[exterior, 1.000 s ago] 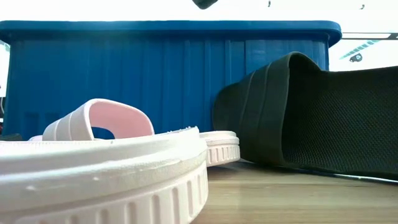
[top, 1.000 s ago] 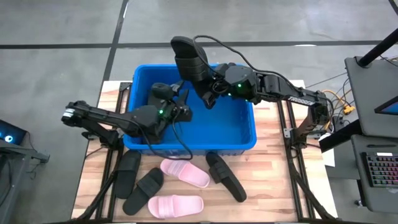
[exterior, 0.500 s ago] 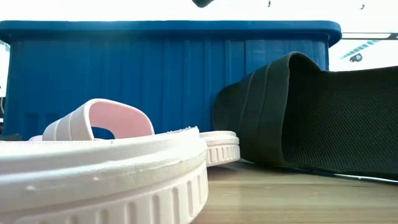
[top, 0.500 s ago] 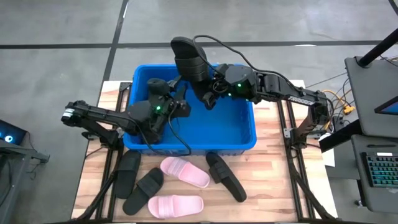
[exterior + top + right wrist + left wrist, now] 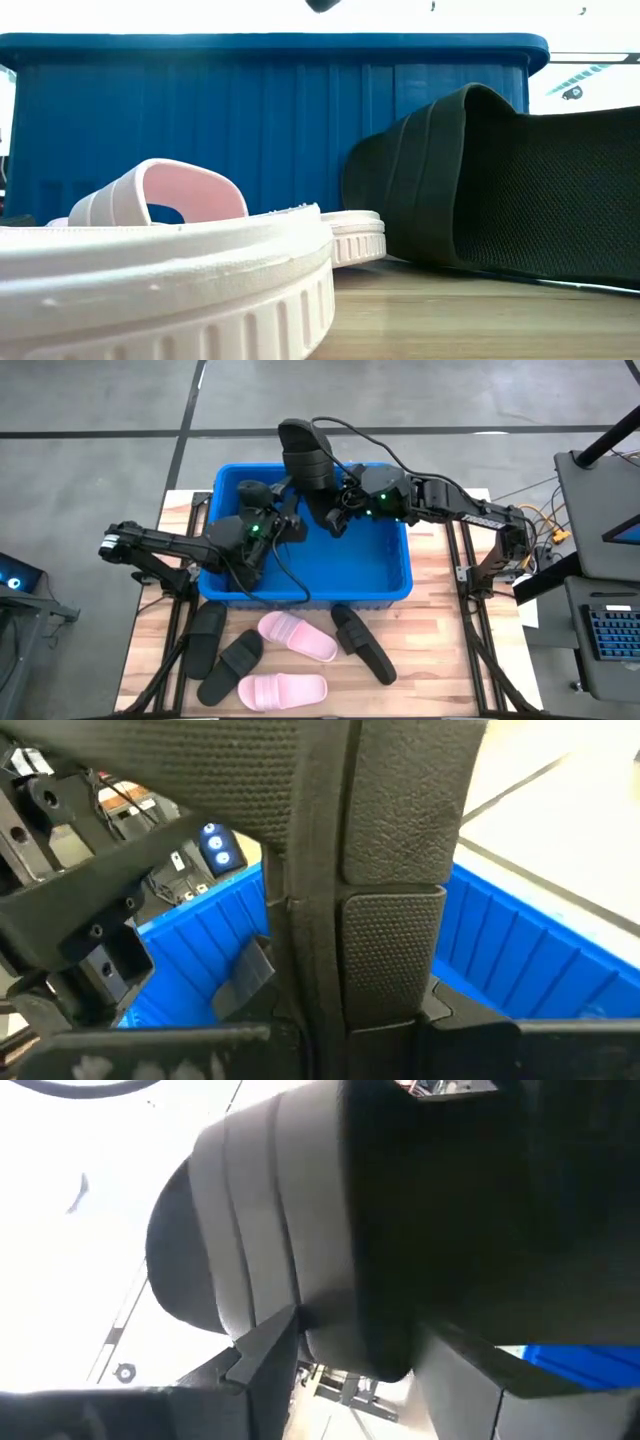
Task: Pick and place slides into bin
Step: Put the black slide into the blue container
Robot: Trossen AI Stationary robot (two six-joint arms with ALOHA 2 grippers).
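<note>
Right hand (image 5: pixel 335 512): you have it clenched on a black slide (image 5: pixel 306 460), which it holds up on end over the far side of the bin (image 5: pixel 400 586); your right wrist view shows the fingers pinching the sole (image 5: pixel 395 870) close up.
Left hand (image 5: pixel 280 520): you have it raised inside the bin near its far left corner, just beside the held slide. Your left wrist view shows a black strap (image 5: pixel 290 1220) filling the frame between the dark fingers (image 5: pixel 262 1365), yet you cannot tell whether they grip it or only sit around it.
Bin: bright blue, on the far half of the wooden surface (image 5: pixel 440 670); the low view shows its ribbed wall (image 5: pixel 250 130) behind the footwear.
Slides on the surface: three black ones and two pink ones lie in front of the bin. One pink slide (image 5: pixel 297 636) lies just in front of the bin wall, the other pink slide (image 5: pixel 282 690) nearer the front edge. Two black slides (image 5: pixel 230 665) lie left of the pink pair, and one black slide (image 5: pixel 362 644) lies to their right.
</note>
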